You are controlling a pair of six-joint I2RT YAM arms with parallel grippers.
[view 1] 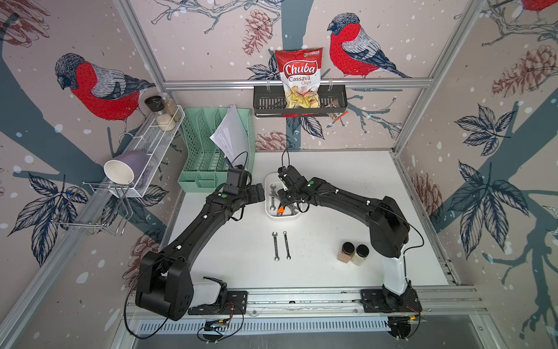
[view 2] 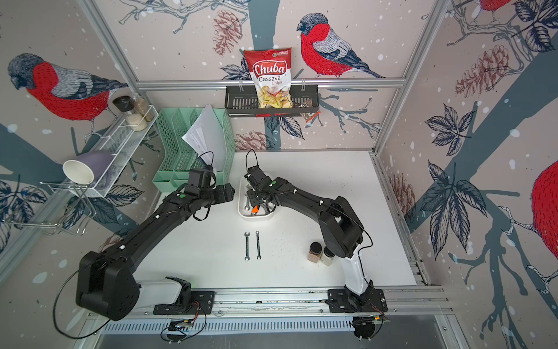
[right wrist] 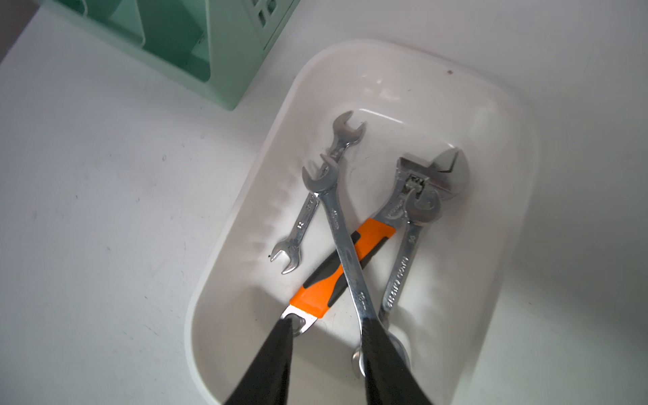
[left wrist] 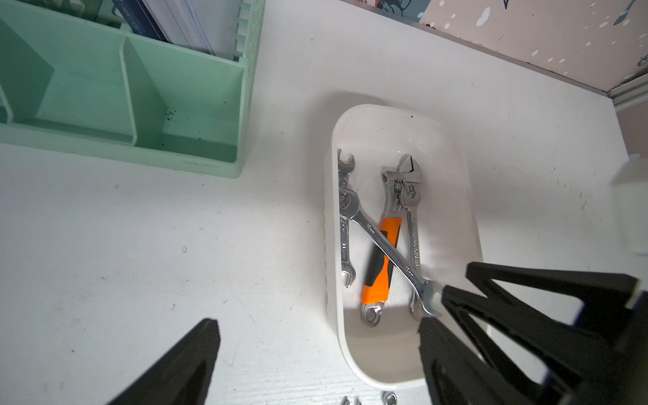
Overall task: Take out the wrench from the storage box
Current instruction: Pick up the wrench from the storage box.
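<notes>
White table (view 1: 347, 187), loaded as follows:
- Storage box (view 1: 283, 217): near centre, toward 12 o'clock.
- Mint-green file organizer (view 1: 196, 142): 10 o'clock corner.
- Loose wrench (view 1: 275, 246) and second wrench (view 1: 286, 244): parallel, just beside each other, 6 o'clock.
- Brown-filled jar (view 1: 346, 252) and pale-filled jar (view 1: 360, 255): apparently touching, 4 o'clock.

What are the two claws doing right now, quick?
Left gripper: open, holding nothing.
Right gripper: partly open above the storage box, gripping nothing.

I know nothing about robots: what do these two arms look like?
Both the left arm and right arm are chunky matte black, each with a white base section, a green dot near the wrist and thin looping black cables. The left end effector and right end effector each have two tapered black fingers.
</notes>
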